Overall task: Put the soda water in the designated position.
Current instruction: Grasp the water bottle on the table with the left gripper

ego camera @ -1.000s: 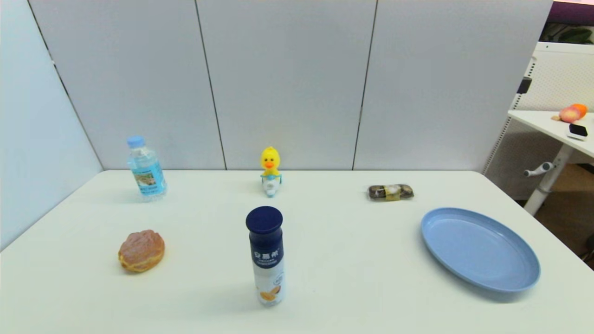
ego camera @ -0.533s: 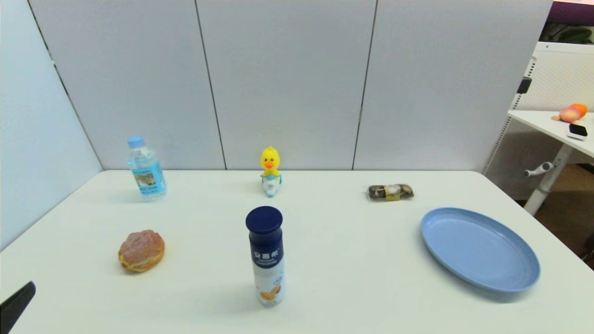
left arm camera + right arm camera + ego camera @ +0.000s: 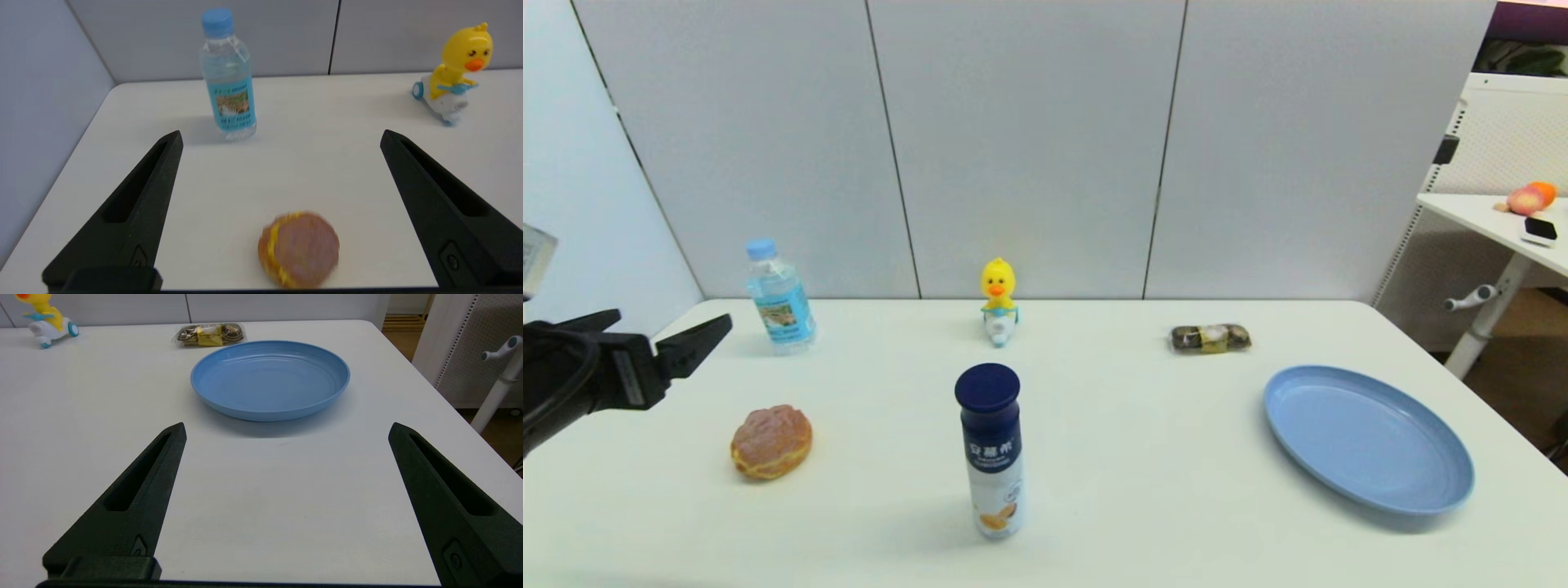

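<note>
Soda water (image 3: 781, 297) stands upright beyond the left pincer (image 3: 666, 336), well apart, fingers spread wide.

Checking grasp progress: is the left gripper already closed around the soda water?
No: the left gripper is open, short of the upright soda water.

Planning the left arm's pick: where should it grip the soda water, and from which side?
Probably the labelled middle of the soda water, approached level from the robot's side. It stands upright and round with free table around it. The left gripper is open wide; the bun sits nearer, so pass above it.
</note>
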Action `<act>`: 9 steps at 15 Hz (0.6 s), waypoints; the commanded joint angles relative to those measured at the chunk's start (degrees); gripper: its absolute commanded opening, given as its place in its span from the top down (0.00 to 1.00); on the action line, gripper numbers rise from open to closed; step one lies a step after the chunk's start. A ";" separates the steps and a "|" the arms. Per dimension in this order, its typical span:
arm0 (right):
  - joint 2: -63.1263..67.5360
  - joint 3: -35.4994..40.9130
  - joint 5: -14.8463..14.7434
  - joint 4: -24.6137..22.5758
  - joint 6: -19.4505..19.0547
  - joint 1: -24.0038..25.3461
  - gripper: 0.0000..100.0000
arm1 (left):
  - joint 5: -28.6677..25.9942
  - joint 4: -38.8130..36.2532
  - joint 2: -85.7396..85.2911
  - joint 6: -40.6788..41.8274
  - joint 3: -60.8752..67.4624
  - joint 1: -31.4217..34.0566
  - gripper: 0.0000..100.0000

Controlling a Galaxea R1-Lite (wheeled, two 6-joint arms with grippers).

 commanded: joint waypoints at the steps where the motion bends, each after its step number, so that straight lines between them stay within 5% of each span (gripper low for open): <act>1: -0.01 0.00 0.07 0.00 0.02 -0.02 0.00 | 0.09 -21.51 22.28 0.10 -0.40 -0.59 0.00; 9: -0.01 0.00 -0.02 0.00 0.02 0.07 0.00 | 0.44 -41.28 37.04 -0.78 -0.58 3.90 0.00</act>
